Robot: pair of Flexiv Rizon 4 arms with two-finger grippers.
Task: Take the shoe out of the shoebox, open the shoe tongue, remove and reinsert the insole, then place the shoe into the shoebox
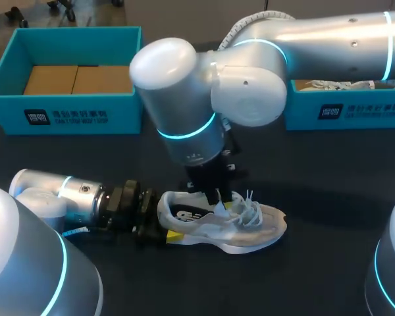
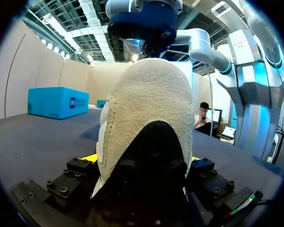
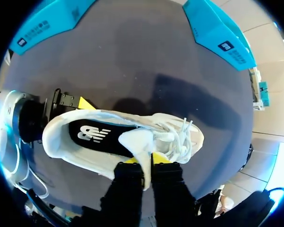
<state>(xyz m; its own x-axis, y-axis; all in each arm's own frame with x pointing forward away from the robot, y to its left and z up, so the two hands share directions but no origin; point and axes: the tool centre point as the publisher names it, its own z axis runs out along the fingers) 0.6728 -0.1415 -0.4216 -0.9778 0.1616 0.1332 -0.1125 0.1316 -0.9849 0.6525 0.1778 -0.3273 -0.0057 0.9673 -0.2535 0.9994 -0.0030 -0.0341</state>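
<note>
A white and beige shoe (image 1: 250,227) lies on its sole on the dark table, toe to the right. Its black insole (image 3: 97,135) shows inside the opening. My right gripper (image 3: 144,160) comes down from above and is shut on the white tongue (image 3: 137,142), just behind the laces. My left gripper (image 1: 166,217) lies low on the table at the heel. The heel (image 2: 146,104) sits between its wide-open fingers, and one yellow tip (image 3: 86,103) shows beside it.
A teal box (image 1: 72,115) with brown cardboard inside stands at the back left. A second teal box (image 1: 345,112) with white contents stands at the back right, partly behind my right arm. Bare table lies in front of the shoe and to its right.
</note>
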